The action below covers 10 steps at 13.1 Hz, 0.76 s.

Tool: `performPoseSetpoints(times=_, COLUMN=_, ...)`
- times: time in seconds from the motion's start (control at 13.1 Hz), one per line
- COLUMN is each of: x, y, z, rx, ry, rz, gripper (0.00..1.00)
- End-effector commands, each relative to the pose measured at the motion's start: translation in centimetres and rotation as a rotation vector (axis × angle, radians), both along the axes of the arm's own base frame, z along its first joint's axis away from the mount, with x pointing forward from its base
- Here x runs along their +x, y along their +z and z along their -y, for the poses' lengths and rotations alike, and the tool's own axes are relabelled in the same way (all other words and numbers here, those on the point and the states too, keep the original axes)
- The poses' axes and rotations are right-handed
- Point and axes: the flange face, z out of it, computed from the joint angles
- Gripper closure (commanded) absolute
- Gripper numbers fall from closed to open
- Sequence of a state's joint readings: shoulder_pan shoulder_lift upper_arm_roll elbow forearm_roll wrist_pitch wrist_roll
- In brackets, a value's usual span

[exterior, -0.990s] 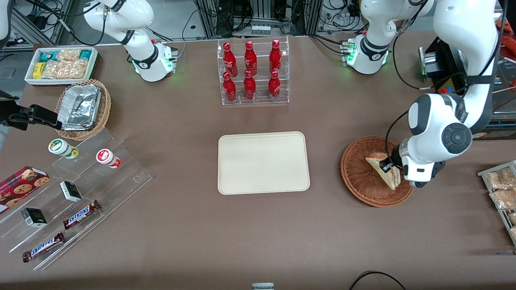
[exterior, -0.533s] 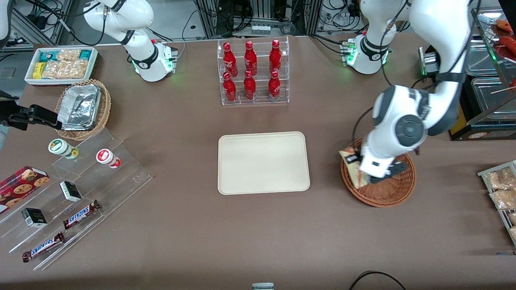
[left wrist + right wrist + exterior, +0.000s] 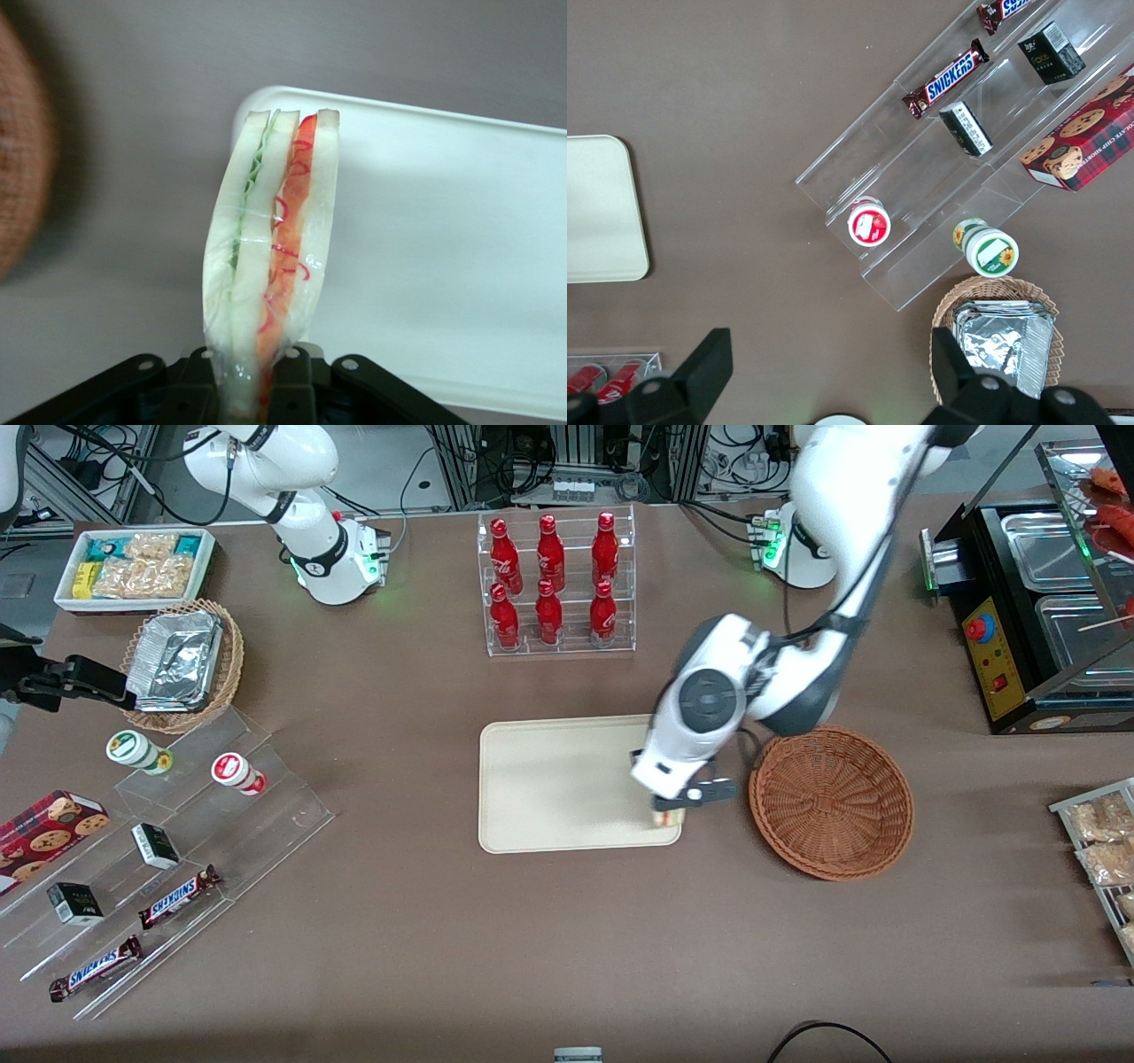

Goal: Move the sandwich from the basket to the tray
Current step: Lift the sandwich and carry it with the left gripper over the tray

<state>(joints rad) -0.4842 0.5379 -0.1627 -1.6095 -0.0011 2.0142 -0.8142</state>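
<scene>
Your hand [image 3: 671, 808] hangs over the tray [image 3: 549, 779] edge nearest the basket [image 3: 831, 802], sandwich [image 3: 670, 816] barely showing beneath it.

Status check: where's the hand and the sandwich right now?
Hand shut on sandwich, over the tray corner nearest the basket. Sandwich not yet set down. Basket empty. Nothing on the tray in the way.

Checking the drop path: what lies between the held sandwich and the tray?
Nothing: in the left wrist view the gripper holds the sandwich over the tray's bare corner.
</scene>
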Motion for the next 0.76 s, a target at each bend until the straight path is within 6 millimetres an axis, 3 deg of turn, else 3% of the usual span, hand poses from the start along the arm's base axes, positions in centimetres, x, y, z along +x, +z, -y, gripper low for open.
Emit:
performPoseSetpoints(times=0.0, x=0.3, y=-2.1, z=5.6, rx=0.020, ry=0.039, rz=0.024, gripper=1.00)
performPoseSetpoints(times=0.3, x=-1.2, y=-4.2, z=10.0, rx=0.057, ry=0.063, rz=0.021, gripper=1.00)
performPoseSetpoints(times=0.69, x=-2.1, y=-5.8, z=12.2, rx=0.068, ry=0.128, rz=0.019, gripper=1.00)
